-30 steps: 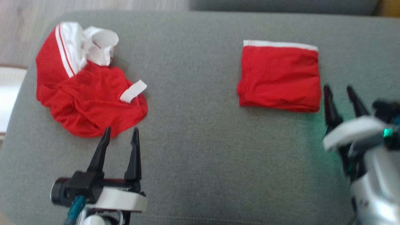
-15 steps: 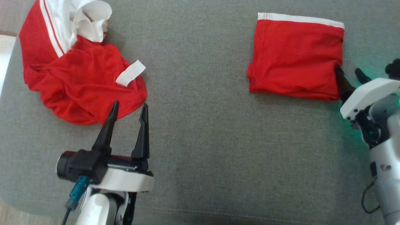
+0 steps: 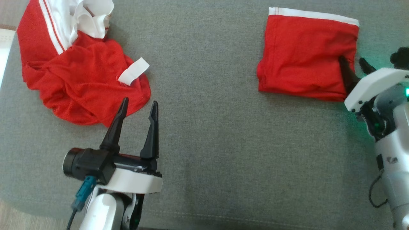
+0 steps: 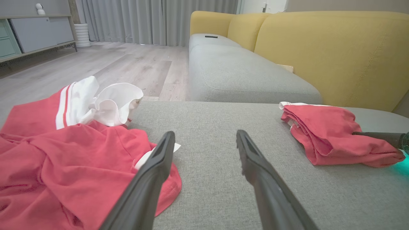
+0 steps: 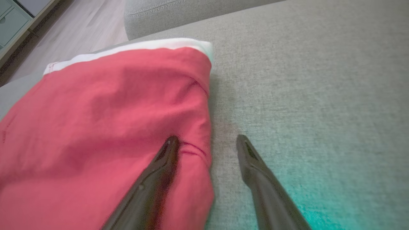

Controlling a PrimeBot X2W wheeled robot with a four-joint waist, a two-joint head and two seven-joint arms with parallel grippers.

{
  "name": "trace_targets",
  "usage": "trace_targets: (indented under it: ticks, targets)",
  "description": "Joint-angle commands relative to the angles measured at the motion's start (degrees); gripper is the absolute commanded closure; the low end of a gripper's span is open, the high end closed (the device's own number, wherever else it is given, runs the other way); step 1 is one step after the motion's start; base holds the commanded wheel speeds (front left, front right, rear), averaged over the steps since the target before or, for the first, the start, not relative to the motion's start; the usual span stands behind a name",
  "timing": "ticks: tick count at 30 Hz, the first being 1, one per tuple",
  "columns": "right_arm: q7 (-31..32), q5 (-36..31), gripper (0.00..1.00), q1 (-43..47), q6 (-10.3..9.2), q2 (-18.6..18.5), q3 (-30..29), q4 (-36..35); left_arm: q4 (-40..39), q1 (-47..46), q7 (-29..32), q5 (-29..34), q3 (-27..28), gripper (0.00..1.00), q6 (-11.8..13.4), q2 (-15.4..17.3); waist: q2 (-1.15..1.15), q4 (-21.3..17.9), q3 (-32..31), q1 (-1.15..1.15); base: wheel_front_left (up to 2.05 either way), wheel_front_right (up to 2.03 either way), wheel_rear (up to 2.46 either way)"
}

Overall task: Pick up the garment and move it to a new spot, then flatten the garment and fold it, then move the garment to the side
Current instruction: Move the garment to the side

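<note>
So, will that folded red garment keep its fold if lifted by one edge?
Probably not: the folded red garment looks thin and soft, with loose layers showing at its side, so it would likely droop open. Pushed, it may bunch on the coarse grey cushion rather than slide.

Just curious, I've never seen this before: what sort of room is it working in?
Probably a home living room: a yellow sofa, long grey curtains and a wood floor.

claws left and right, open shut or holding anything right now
Left claw: open, empty.
Right claw: open, straddling the folded red garment's edge, nothing gripped.
</note>
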Motion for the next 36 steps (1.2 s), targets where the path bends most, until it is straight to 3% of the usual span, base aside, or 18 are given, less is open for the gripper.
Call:
trace_targets:
  ticks: [1, 2, 3, 12, 17, 23, 36]
  targets:
    - [1.1, 0.5, 0.69, -1.4, 0.39, 0.0, 1.9, -1.1, -1.9, -2.0, -0.3, 0.0, 1.8, 0.00, -0.1, 0.0, 0.00, 0.1, 0.3, 0.00, 0.00, 0.00, 0.00]
    - [1.6, 0.8, 0.93, -1.4, 0.39, -0.2, 2.3, -1.3, -2.0, -2.1, -0.3, -0.1, 1.9, 0.00, -0.1, 0.0, 0.00, 0.1, 0.5, 0.00, 0.00, 0.00, 0.00]
    - [1.8, 1.1, 1.00, -1.4, 0.39, -0.5, 2.6, -1.6, -2.0, -2.3, -0.3, -0.2, 1.9, 0.00, 0.0, 0.0, 0.00, 0.0, 0.7, 0.00, 0.00, 0.00, 0.00]
    - [-0.8, -1.1, 1.00, -0.3, 0.39, -7.1, 4.1, -8.1, -4.0, -3.4, -0.3, -0.2, 1.9, 0.00, -0.3, 0.0, 0.00, -2.5, 3.3, 0.00, 0.00, 0.00, 0.00]
    - [-0.5, -1.7, 1.00, 2.0, 0.39, -14.8, 3.7, -14.3, -5.8, -5.1, -0.3, 0.0, 1.4, 0.00, -0.8, 0.0, 0.00, -4.7, 5.5, 0.00, 0.00, 0.00, 0.00]
    - [1.6, -2.2, 1.00, 5.4, 0.39, -23.5, -1.7, -20.5, -8.1, -7.8, -0.3, 0.9, 0.9, 0.00, -1.9, 0.0, 0.00, -7.4, 8.3, 0.00, 0.00, 0.00, 0.00]
    - [4.1, -8.9, 1.00, 8.2, 0.39, -28.7, -14.5, -30.8, -12.0, -13.4, -0.3, 2.1, 0.5, 0.00, -4.4, 0.0, 0.00, -9.9, 16.0, 0.00, 0.00, 0.00, 0.00]
